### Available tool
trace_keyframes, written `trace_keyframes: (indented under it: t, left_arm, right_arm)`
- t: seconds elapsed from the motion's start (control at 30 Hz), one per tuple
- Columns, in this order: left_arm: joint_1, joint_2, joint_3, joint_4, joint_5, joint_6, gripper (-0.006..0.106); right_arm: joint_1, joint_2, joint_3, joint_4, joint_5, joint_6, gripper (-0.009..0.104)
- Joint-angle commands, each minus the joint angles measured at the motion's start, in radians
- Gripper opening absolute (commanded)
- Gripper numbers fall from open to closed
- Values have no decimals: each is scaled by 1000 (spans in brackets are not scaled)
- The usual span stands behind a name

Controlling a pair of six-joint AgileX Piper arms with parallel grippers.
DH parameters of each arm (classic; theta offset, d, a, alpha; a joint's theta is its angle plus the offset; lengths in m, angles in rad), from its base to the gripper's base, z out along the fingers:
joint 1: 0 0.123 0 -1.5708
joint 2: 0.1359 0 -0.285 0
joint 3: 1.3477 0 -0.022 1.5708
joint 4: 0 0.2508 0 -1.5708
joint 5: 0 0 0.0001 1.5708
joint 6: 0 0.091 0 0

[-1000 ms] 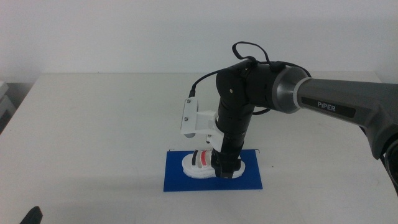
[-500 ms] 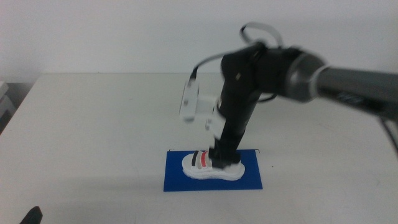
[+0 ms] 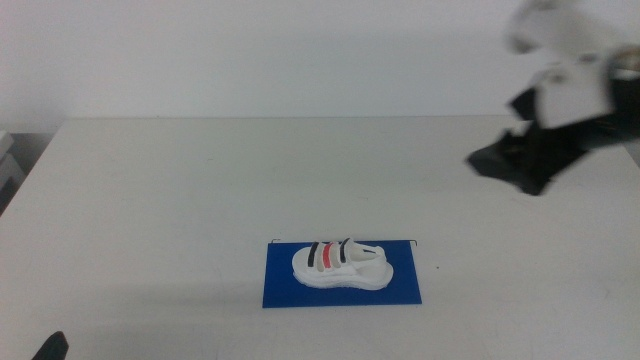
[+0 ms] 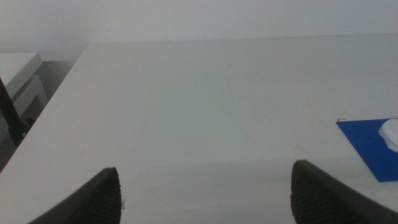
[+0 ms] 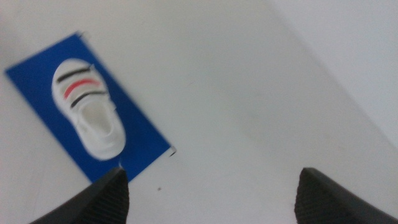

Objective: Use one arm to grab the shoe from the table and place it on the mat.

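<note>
The white shoe (image 3: 340,265) with black and red stripes lies upright on the dark-blue mat (image 3: 285,290) near the table's front middle. My right gripper (image 3: 497,160) is blurred, high above the table at the far right, well away from the shoe. Its wrist view shows the jaws wide apart and empty, with the shoe (image 5: 90,118) and the mat (image 5: 144,144) far below. My left gripper (image 3: 50,347) waits at the bottom-left edge, open and empty. Its wrist view shows a corner of the mat (image 4: 367,146) and the shoe's tip (image 4: 392,132).
The white-grey table (image 3: 200,170) stretches around the mat. A pale wall stands behind it. A grey-white piece of furniture (image 4: 18,81) stands beyond the table's left edge.
My right gripper has let go of the shoe, risen and swung away to the far right. The shoe stays on the mat. The left arm has not moved.
</note>
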Motion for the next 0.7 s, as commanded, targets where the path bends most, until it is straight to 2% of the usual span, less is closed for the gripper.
trace_keyframes:
  t: [0.0, 0.1, 0.37, 0.43, 0.57, 0.67]
  left_arm:
    - [-5, -13, 7, -7, -81, -5, 94]
    - [-5, -13, 7, -7, -81, -5, 94]
    - [-5, -13, 7, -7, -81, -5, 94]
    - [-5, -13, 7, -7, -81, -5, 94]
    - [-5, -13, 7, -7, -81, -5, 94]
    - [-5, -13, 7, -7, -81, -5, 94]
  right_arm:
    - [-55, -153, 74, 60, -140, 13, 71]
    - [-111, -291, 199, 95, -223, 61, 71]
    - [-146, -541, 472, 75, -360, 308, 71]
    - [-146, -595, 531, 35, -408, 350, 71]
    - [-146, -697, 658, -89, -500, 454, 71]
    - [-146, -767, 732, -113, -549, 524, 71]
